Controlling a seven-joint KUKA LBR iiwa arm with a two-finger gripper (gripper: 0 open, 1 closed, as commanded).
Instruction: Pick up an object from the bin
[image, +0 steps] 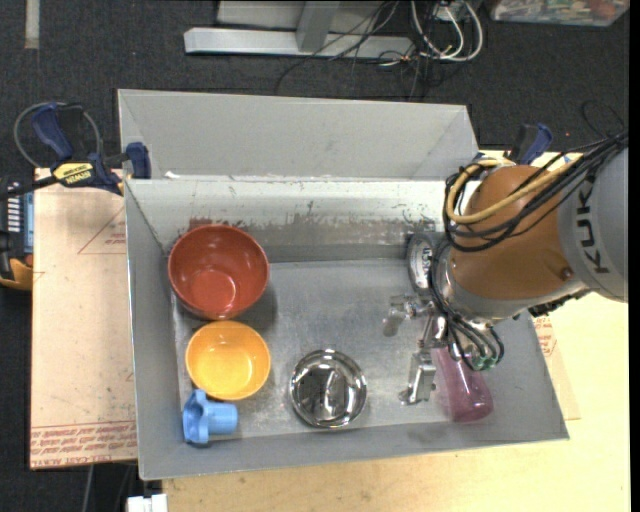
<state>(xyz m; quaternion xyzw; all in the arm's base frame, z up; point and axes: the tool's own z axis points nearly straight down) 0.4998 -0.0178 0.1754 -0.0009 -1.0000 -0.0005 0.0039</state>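
Observation:
My gripper (410, 351) hangs low over the right part of the bin, fingers spread apart, with only bare bin floor between them. One fingertip (398, 318) points left at mid-height and the other (419, 386) sits nearer the front wall. A pink translucent cup (466, 392) lies on its side just right of the lower finger, partly under the wrist, and is not between the fingers. A shiny steel bowl (327, 388) stands upright to the left of the gripper, near the front wall.
A red bowl (218, 271) stands at the left back, with a yellow-orange bowl (228, 360) in front of it. A small blue plastic piece (208, 417) lies in the front left corner. The arm's orange cover and cables overhang the right wall.

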